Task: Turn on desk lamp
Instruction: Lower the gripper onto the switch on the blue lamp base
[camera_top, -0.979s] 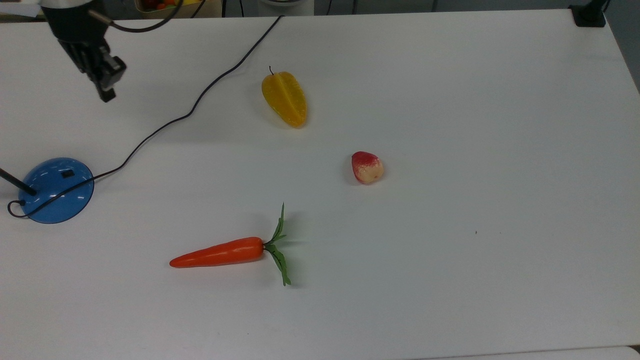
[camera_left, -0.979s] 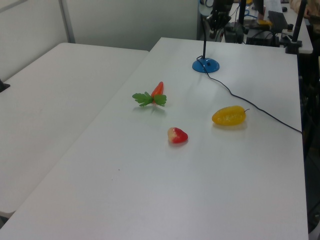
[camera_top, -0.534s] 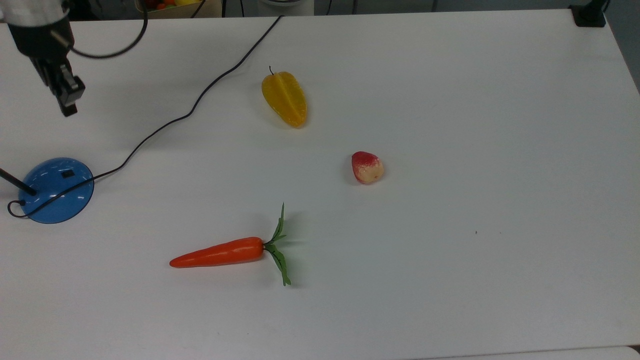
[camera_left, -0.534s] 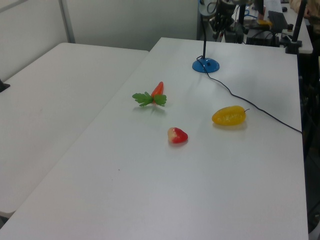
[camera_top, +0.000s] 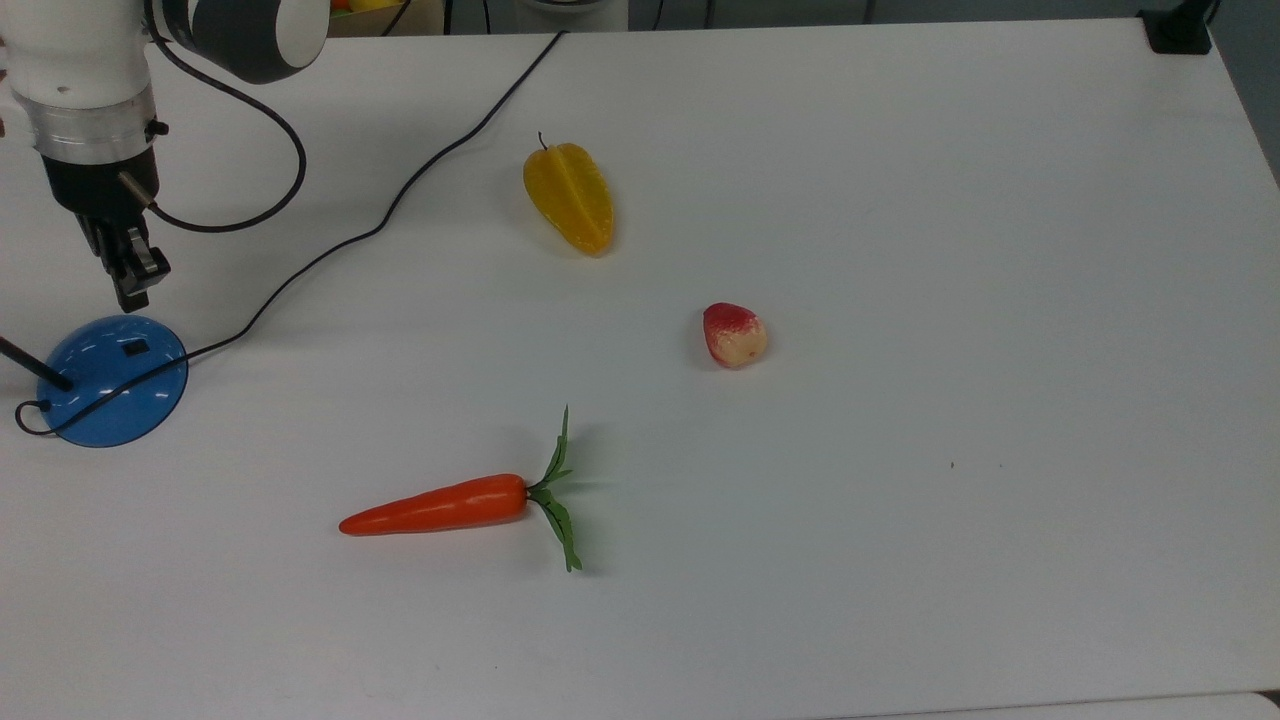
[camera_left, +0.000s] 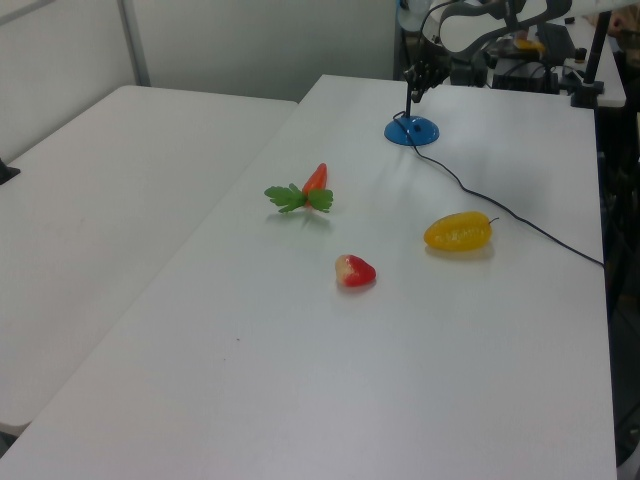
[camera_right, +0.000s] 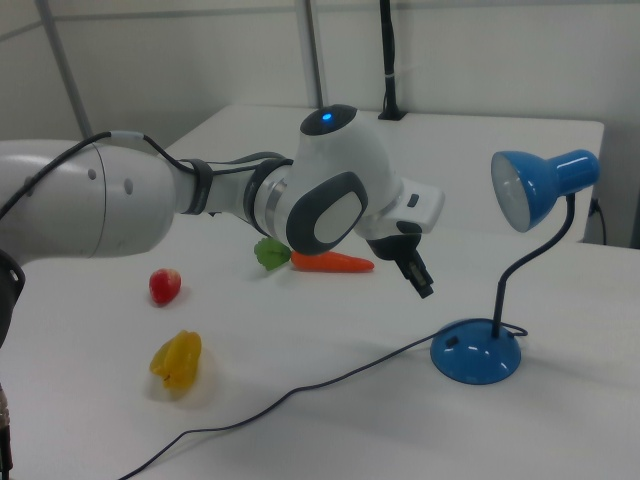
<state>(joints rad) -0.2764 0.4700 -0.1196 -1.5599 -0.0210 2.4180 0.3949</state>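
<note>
Bench: white bench (camera_top: 900, 250) carried everything; a second white table stood along the left view's left.
Lamp: blue dome base (camera_top: 112, 380) sat at the top view's left edge, upright on the bench, a small black switch (camera_top: 134, 348) on its upper part; a thin curved stem rose to a blue shade (camera_right: 545, 185) in the right view.
Cord: black cord (camera_top: 400, 195) ran from the base up to the top view's far edge.
Hand: hand (camera_top: 131, 290) hung just above the base's far rim, near the switch, apart from it in the right view (camera_right: 423, 285); fingers pressed together.
Carrot: carrot (camera_top: 440, 507) lay near the front, well apart from the lamp.
Starfruit: yellow starfruit (camera_top: 570, 198) lay beside the cord.
Peach: red-and-cream peach (camera_top: 734, 335) lay mid-bench.
</note>
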